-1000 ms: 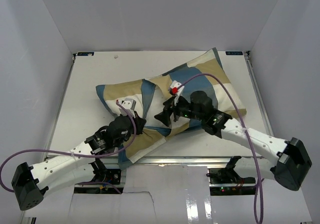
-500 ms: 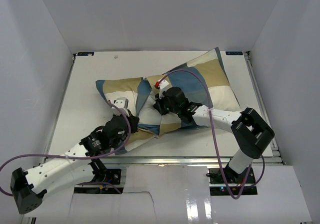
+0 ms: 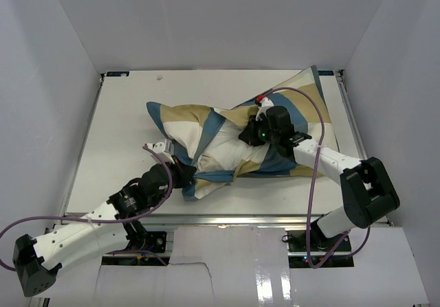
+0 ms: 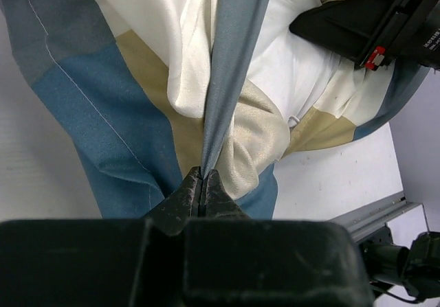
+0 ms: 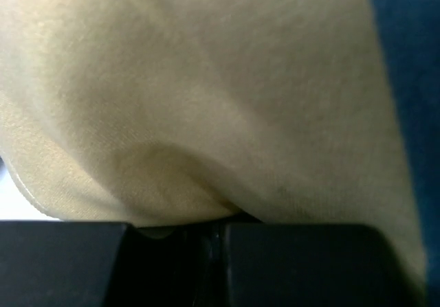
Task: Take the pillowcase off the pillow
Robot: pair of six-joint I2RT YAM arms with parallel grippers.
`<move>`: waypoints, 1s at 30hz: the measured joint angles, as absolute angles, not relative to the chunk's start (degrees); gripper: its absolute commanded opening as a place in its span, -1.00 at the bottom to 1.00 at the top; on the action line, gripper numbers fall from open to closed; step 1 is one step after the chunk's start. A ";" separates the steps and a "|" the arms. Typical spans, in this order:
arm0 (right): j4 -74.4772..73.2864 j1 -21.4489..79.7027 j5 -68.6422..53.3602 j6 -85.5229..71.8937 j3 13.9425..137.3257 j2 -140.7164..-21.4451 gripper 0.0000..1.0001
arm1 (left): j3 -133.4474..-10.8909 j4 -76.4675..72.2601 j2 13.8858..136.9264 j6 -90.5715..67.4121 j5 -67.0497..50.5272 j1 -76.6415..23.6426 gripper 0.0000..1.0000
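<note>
On the table (image 3: 117,115), the pillowcase (image 3: 182,118) is lying around the pillow (image 3: 227,149). The left gripper (image 4: 201,183) is pinching its blue edge, and the right gripper (image 3: 256,130) is squeezing tan cloth. The writing (image 4: 432,42) on the right gripper is looking too tiny to read.

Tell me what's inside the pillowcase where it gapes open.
The white pillow shows through the pillowcase opening, beside the blue edging pinched by the left gripper. The rest of the pillow is hidden under fabric.
</note>
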State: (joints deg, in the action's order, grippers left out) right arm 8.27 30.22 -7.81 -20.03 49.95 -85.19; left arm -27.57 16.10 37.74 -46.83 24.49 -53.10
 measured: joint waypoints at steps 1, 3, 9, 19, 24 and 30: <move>7.73 29.54 -9.02 -20.56 49.91 -85.12 -0.85 | -27.07 15.75 37.69 -47.48 24.05 -53.10 -1.00; 7.07 28.42 -10.98 -20.91 49.91 -85.10 -0.85 | -26.26 14.22 38.04 -48.31 23.31 -53.10 -1.00; 2.68 25.58 -12.58 -20.29 49.76 -82.26 -0.69 | -21.32 2.22 45.74 -48.53 20.69 -53.10 -1.00; -4.38 41.32 -3.03 -15.62 45.58 -63.07 -0.18 | -22.15 -5.23 61.21 -45.98 20.29 -53.08 -1.00; -2.44 47.66 0.08 -16.05 42.17 -59.11 0.00 | -22.35 -6.07 62.06 -45.56 20.29 -53.04 -1.00; -0.69 55.70 3.64 -16.27 42.22 -66.50 0.00 | -22.35 -6.15 61.95 -45.50 20.29 -53.04 -1.00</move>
